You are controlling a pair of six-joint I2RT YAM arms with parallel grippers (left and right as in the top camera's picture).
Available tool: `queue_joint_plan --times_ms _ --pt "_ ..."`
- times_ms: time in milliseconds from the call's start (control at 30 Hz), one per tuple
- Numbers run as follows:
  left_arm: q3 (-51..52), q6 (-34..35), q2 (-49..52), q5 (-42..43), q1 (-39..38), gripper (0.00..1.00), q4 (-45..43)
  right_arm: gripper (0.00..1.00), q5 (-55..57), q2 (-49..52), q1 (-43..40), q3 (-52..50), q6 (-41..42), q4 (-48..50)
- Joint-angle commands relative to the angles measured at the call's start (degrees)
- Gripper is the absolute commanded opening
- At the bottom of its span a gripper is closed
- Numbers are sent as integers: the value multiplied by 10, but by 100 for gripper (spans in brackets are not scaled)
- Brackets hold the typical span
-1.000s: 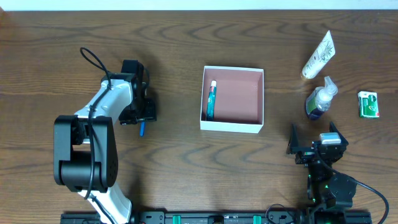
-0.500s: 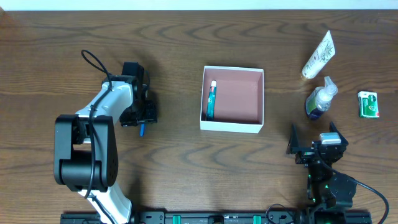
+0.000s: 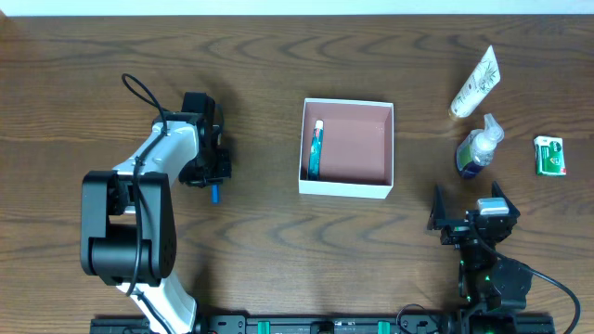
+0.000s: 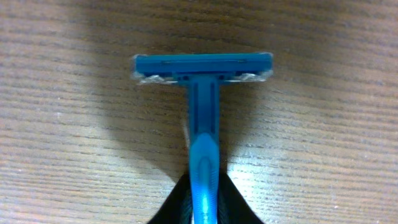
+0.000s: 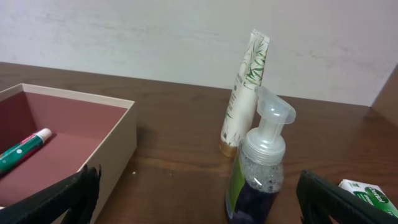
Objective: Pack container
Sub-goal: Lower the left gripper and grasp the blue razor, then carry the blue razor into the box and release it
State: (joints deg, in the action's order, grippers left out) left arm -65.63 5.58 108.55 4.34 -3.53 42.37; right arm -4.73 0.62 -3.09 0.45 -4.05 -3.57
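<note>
1. We see a dark wooden worktop with a strip of pale wall along its far edge.
2. The left arm bends over the left part of the worktop, well apart from the container.
3. The right arm sits at the near right edge, its camera looking toward the far right things.
4. The container stands about mid-worktop between the two arms. It has white walls, a reddish-brown inside and an open top.
5. A pump bottle stands upright to the right of the container. A white tube with a leaf print is just beyond it.
6. A toothpaste tube, green with a white cap, lies inside the container along its left wall.
7. A small green box lies near the right edge, beside the bottle.
8. The left fingers are clenched on the handle of a blue razor. Its head points away from them, and we cannot tell whether it touches the wood.
9. The right fingers are spread wide and grasp nothing. They hang near the bottle without touching it.
</note>
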Motion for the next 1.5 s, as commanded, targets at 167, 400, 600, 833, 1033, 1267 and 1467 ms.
queue_joint_plan --times_ms 167,400,600,833,1033,1267,1467 --pt "-42 -4 -6 -2 2 6 47 99 -2 -2 0 -1 -7 -1" --pt "-175 -2 -65 70 -4 6 131 99 -2 -2 0 -1 -7 -1" --pt "-264 27 -141 106 -77 6 140 99 -2 -2 0 -1 -7 -1" --pt "-271 137 -170 10 -242 6 81 99 -2 -2 0 -1 -7 -1" --pt "-271 195 -116 -33 -325 6 48 99 -2 -2 0 -1 -7 -1" --pt "-271 211 -24 -47 -333 6 28 99 -2 -2 0 -1 -7 -1" --pt "-271 211 42 -49 -339 6 20 99 -2 -2 0 -1 -7 -1"
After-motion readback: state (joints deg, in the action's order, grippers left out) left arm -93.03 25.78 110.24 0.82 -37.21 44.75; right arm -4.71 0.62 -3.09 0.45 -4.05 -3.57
